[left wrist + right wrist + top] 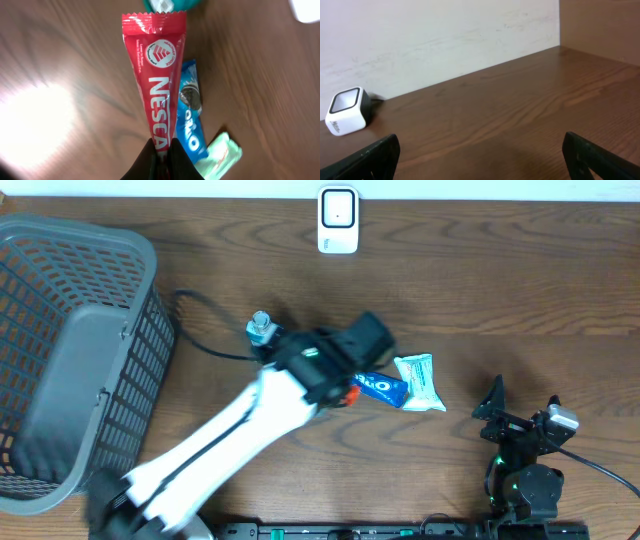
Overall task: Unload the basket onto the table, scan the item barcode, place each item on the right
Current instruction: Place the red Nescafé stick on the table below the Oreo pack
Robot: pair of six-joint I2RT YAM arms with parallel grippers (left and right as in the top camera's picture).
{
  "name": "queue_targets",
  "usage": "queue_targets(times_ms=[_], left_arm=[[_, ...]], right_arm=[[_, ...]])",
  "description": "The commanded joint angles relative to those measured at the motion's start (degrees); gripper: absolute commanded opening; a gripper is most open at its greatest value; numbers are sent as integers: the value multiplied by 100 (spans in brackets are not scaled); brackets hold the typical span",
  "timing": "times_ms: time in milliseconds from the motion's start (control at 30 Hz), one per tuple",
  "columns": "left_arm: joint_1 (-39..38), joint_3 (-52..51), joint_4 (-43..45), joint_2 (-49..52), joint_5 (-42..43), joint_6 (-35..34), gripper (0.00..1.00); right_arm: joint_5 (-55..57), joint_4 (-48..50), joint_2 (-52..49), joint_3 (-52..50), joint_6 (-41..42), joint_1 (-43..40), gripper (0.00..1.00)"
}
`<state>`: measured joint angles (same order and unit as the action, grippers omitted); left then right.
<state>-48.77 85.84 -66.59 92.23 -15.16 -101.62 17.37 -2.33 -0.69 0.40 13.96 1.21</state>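
One red Nescafe sachet (159, 80) tight in L jaws, blue Oreo pkt (192, 120) nearby; R jaws wide apart.

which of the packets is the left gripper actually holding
The red Nescafe sachet, pinched at one end by the left gripper. The blue Oreo pack and the pale green packet lie loose on the table.

The left arm (235, 425) is built of a long white link capped by black housings. A small green mark (312, 353) is seen near its wrist, and a black cable (205, 330) is attached. The right arm (528, 480) is black throughout, with a silver block (564, 420), a green light (500, 465) and a second cable (605, 465). Its fingers (372, 157) are black and ridged.
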Motion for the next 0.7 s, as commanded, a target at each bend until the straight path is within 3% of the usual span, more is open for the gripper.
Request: queue_targets(times_ms=[0,167,267,400,433,533,667], left_arm=[[-26,-39,391,732,-155,-1272,7],[-17,-39,979,1582,673,-1276,8],[-11,-42,898,2022,1222,-1268,7],[-17,-46,531,2280,1285,-1248,8],[-17,-50,531,2343,1285,-1040,16],[-17,-50,542,2334,1292,-675,53],[0,-44,586,2184,1298,-238,65]], right_arm=[[-9,-24,31,-9,-76,66,99],[-9,-26,31,-9,-76,66,99],[-9,-26,31,-9,-76,66,99],[-9,-26,31,-9,-76,66,99],[-9,-24,31,-9,-76,66,99],[-9,-24,31,-9,-76,66,99],[-9,-26,31,-9,-76,66,99]])
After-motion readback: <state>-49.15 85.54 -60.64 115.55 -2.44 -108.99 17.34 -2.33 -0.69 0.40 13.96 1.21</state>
